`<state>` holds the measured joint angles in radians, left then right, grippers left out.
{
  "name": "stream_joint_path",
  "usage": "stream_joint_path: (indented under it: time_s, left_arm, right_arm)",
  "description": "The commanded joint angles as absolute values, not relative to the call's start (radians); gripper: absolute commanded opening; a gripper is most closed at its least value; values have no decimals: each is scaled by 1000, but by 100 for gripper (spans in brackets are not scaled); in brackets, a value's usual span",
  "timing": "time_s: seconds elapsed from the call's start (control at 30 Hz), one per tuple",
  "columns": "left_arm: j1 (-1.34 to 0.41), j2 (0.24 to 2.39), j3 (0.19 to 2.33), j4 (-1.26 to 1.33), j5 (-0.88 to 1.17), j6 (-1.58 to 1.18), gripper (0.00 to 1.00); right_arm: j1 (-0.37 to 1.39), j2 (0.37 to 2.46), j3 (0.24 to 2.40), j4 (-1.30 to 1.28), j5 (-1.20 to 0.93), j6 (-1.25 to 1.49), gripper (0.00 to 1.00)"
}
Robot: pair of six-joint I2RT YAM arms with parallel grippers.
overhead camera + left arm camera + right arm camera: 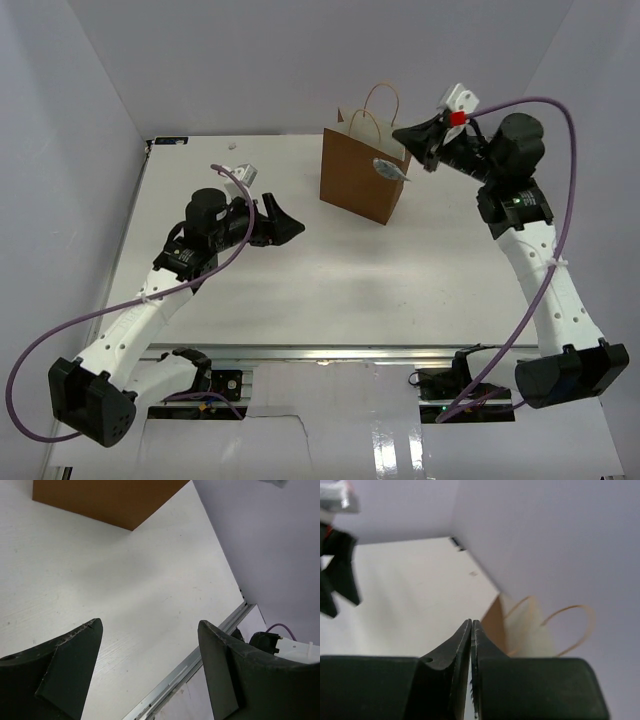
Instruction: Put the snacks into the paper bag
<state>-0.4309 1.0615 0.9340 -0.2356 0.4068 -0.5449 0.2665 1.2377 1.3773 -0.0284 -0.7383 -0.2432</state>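
Observation:
The brown paper bag (362, 175) stands upright at the back middle of the table, its handles up. My right gripper (398, 134) hovers by the bag's top right corner, shut on nothing, and a silver-grey snack packet (391, 168) is in mid-air below the fingers in front of the bag's right edge. In the right wrist view the jaws (471, 624) are pressed together with nothing between them, and the bag (520, 625) lies beyond. My left gripper (290, 228) is open and empty left of the bag; its wrist view (150, 630) shows bare table and the bag's base (110, 500). No other snacks show.
Purple-grey walls close in the table at the back and on both sides. A metal rail (200, 662) runs along the table's front edge. A small white speck (232, 145) lies near the back left.

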Motion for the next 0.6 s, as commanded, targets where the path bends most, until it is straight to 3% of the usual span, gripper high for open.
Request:
stream_joint_path:
  time_s: [0.0,0.23,0.3,0.43,0.53,0.57]
  left_arm:
    - [-428,1002,890,-287,344,-532,88]
    - [-426,943,845,-299,336,-548,88]
    - [-426,936,845,-298,344,-555,88]
    - [-426,919,821,-275,362,-583,87]
    - [-428,890,782,-268,359,-598,88]
    - [-426,873,770,-273,354,-603,88]
  right_arm:
    - [198,1233,1457,116,-670,-223,8]
    - [164,1376,1577,196,-611,-160,8]
    - [150,1419,1649,109,-647,-158,8]
    - [146,1379,1534,-65,-678,-260,8]
    - [141,1381,1430,-361,-736,-450,20]
    - [140,1388,1401,-488,-735,-486,29]
